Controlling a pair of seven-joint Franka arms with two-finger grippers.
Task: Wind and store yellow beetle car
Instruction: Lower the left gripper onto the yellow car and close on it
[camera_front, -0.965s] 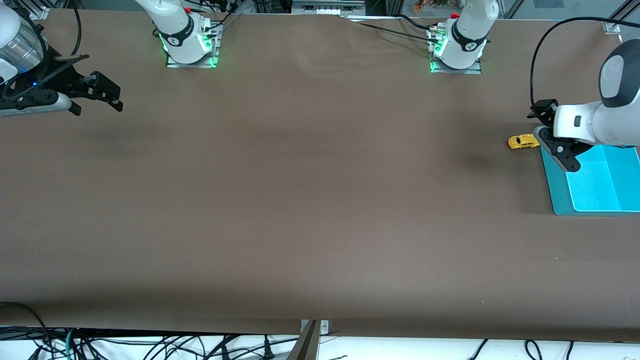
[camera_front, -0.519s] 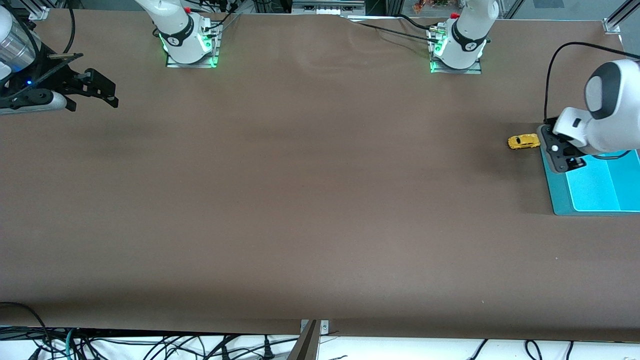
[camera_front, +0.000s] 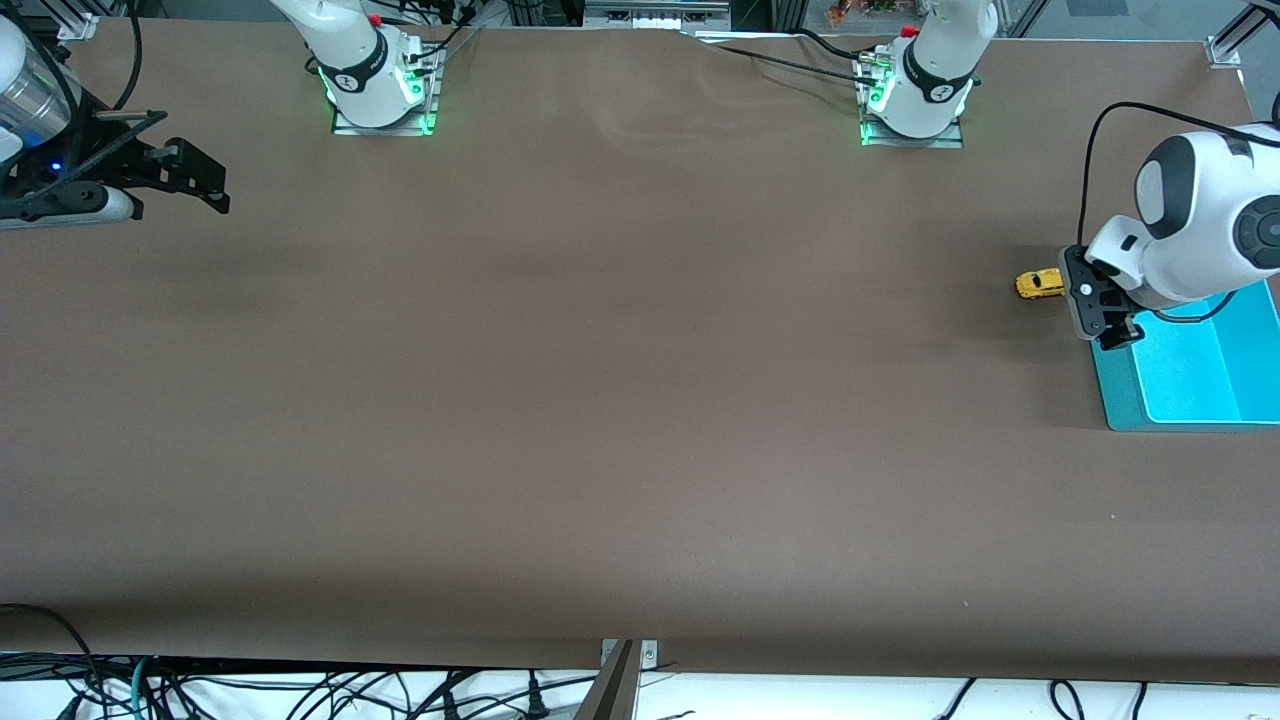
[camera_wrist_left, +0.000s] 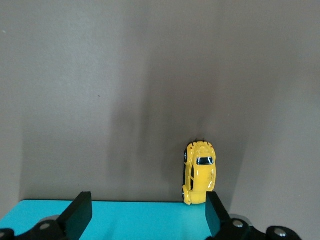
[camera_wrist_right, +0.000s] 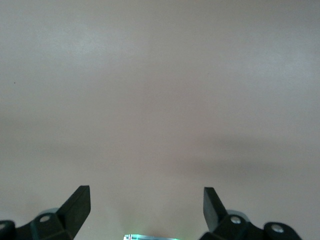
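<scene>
The yellow beetle car stands on its wheels on the brown table, just off the corner of the teal tray. My left gripper hangs open over that tray corner, right beside the car, with nothing between its fingers. In the left wrist view the car's end sits close to one fingertip. My right gripper waits open and empty over the table at the right arm's end.
The teal tray lies at the left arm's end of the table and runs out of the front view. The two arm bases glow green along the table's back edge. A black cable loops above the left wrist.
My left wrist has turned and shifted so the gripper points down over the tray corner, closer to the car. The right gripper has drawn slightly toward its end of the table. The car has not moved.
</scene>
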